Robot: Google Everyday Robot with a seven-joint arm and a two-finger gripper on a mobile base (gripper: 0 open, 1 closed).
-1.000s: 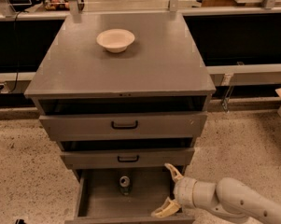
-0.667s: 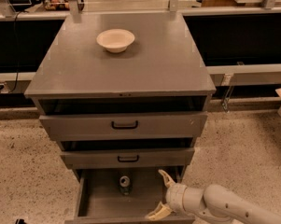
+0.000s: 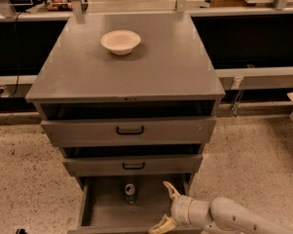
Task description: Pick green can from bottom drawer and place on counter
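Note:
The green can (image 3: pixel 130 192) stands upright at the back of the open bottom drawer (image 3: pixel 104 211), silver top showing. My gripper (image 3: pixel 163 206) is open inside the drawer, to the right of the can and a little nearer the front. Its two cream fingers (image 3: pixel 171 190) are spread wide and hold nothing. The white arm reaches in from the lower right. The counter (image 3: pixel 160 67) is the flat grey top of the cabinet.
A cream-white bowl (image 3: pixel 120 41) sits on the counter at the back left. The two upper drawers (image 3: pixel 129 130) with black handles stand slightly pulled out above the bottom one. Speckled floor lies on both sides of the cabinet.
My gripper has moved left across the bottom drawer, closer to the green can. The can and the bowl have not moved.

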